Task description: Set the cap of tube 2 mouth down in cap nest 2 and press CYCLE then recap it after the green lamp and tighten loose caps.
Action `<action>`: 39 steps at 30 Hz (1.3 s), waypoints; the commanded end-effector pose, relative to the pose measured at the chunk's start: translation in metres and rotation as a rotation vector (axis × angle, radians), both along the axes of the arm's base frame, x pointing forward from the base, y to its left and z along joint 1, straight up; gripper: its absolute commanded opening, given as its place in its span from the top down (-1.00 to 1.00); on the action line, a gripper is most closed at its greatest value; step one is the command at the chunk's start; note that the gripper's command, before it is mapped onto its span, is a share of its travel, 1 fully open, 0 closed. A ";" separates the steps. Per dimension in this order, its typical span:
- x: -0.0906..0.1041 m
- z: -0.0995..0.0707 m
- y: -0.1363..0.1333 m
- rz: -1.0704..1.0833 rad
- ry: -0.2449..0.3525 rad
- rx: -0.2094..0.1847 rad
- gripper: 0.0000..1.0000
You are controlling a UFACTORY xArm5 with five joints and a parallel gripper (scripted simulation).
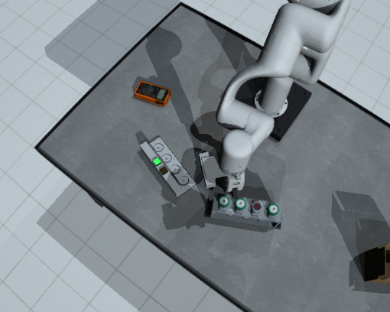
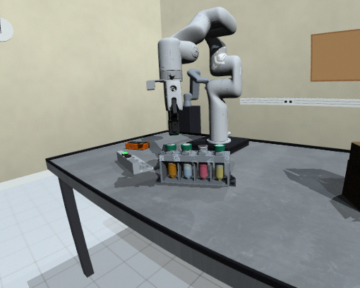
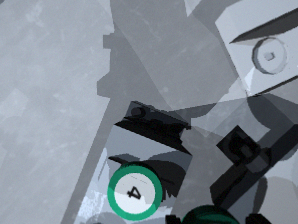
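Observation:
My gripper (image 1: 229,188) is shut on a green cap (image 2: 174,133), whose rim shows at the bottom edge of the wrist view (image 3: 207,216). It hangs above the table, just behind the left end of the tube rack (image 1: 245,212). Tube 2 (image 1: 257,206), with pink liquid (image 2: 202,171), stands open. The other three tubes wear green-rimmed caps; the cap marked 4 (image 3: 134,192) lies just below my fingers. The cap tray (image 1: 167,166) has all its nests empty and its green lamp (image 1: 156,161) is lit.
The key housing sits between the tray and the rack, mostly hidden by my arm. An orange multimeter (image 1: 152,92) lies at the back left. A cardboard box (image 1: 385,264) stands at the far right edge.

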State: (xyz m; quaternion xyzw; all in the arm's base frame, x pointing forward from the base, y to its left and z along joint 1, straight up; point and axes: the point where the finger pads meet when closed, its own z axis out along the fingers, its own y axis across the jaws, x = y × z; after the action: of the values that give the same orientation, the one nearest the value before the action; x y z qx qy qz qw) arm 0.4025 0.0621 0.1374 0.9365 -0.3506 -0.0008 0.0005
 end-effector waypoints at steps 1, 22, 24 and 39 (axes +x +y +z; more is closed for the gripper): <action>0.000 0.002 0.035 -0.003 -0.006 0.001 1.00; -0.005 0.002 0.113 -0.003 -0.006 0.002 1.00; -0.005 -0.001 0.113 -0.003 -0.006 0.002 1.00; -0.005 -0.023 0.113 -0.003 -0.006 0.002 1.00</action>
State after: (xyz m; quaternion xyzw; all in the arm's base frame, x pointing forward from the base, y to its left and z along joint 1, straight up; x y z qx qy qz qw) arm 0.3955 0.1744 0.1125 0.9360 -0.3519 -0.0009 0.0009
